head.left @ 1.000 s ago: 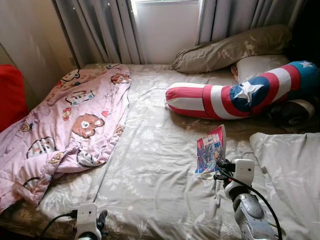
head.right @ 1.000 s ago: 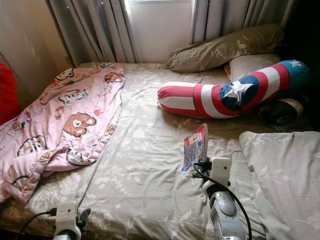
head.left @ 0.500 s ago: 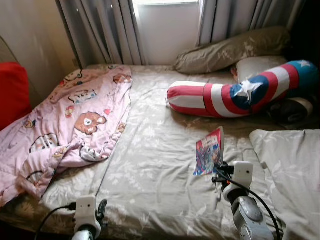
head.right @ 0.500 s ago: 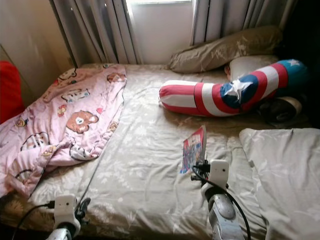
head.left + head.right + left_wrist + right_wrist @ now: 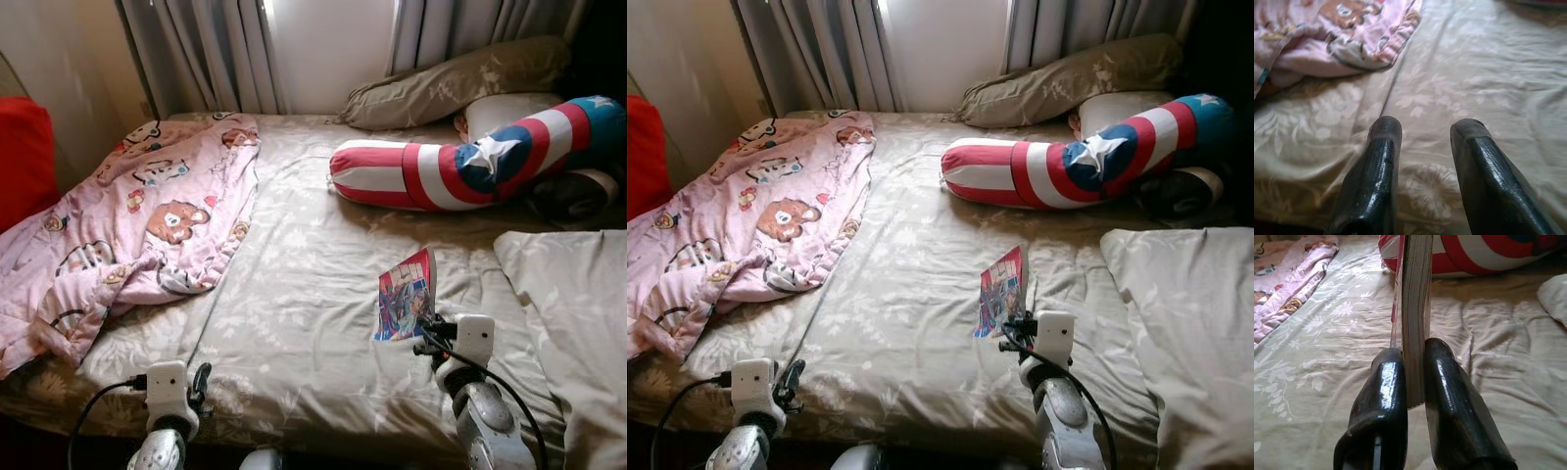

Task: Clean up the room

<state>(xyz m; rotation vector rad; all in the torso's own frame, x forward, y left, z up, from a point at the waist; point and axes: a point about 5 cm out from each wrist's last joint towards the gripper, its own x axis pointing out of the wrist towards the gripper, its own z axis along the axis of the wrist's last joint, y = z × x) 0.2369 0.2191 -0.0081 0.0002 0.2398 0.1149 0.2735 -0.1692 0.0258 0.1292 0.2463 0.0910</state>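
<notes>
While the left gripper (image 5: 1422, 134) is held released above the floral beige bed (image 5: 304, 284), a thin colourful comic book (image 5: 1416, 293) is clamped upright by the right gripper (image 5: 1413, 369).

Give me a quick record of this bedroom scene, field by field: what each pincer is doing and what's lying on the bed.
right pincer: shut on the book, held on edge above the bed
left pincer: open, holding nothing, over the sheet near the bed's front edge
bed: beige floral sheet
pink blanket: crumpled on the robot's left side
striped bolster: red, white and blue, lying near the pillows
</notes>
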